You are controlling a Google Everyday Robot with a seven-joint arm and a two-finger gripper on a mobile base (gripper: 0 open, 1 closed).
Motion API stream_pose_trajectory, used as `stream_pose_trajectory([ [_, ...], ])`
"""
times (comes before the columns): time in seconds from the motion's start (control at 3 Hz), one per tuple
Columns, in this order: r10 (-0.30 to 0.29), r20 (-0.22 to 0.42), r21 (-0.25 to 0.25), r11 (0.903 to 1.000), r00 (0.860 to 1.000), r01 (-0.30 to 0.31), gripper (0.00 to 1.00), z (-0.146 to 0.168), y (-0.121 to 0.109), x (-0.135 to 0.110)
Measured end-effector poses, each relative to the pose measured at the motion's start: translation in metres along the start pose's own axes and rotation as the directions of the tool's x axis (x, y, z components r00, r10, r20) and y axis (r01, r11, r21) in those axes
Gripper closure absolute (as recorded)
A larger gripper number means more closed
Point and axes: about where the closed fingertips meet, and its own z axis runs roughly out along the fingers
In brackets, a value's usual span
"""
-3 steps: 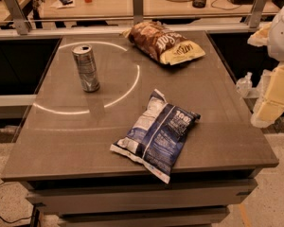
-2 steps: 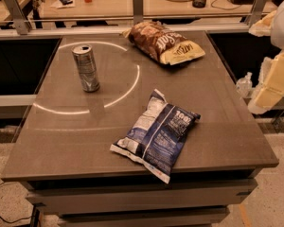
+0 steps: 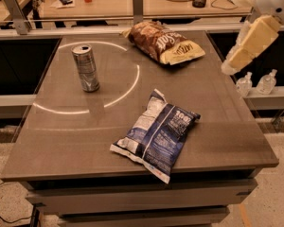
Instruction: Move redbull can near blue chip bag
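The redbull can point(image 3: 85, 67) is a slim silvery can standing upright on the far left part of the table point(image 3: 61, 141). The blue chip bag point(image 3: 157, 133) lies flat near the table's front middle, dark blue and white, crinkled. The can stands well apart from the bag, up and to the left of it. My gripper point(image 3: 234, 63) hangs in the air at the right edge of the view, past the table's right side, above table height and far from the can. It holds nothing that I can see.
A brown and yellow chip bag point(image 3: 163, 42) lies at the table's far right. A bright ring of light point(image 3: 128, 86) curves around the can. Two small clear bottles point(image 3: 255, 83) stand on a ledge to the right. A cluttered counter point(image 3: 109, 1) runs behind.
My arm with the gripper has moved up and a little left at the right edge of the view. The can and both bags have not moved.
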Motion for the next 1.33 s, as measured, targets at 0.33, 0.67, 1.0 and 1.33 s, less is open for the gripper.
stream_pose_trajectory([
  [0.33, 0.011, 0.114, 0.004, 0.9999, 0.993, -0.012, 0.0, 0.029, -0.014, -0.028],
  [0.67, 0.063, 0.268, -0.054, 0.9972, 0.961, -0.051, 0.0, 0.058, -0.028, -0.046],
  [1.0, 0.085, 0.449, -0.171, 0.9852, 0.889, -0.007, 0.0, 0.085, -0.031, -0.072],
  [1.33, 0.111, 0.563, -0.272, 0.9607, 0.819, 0.056, 0.0, 0.108, -0.028, -0.088],
])
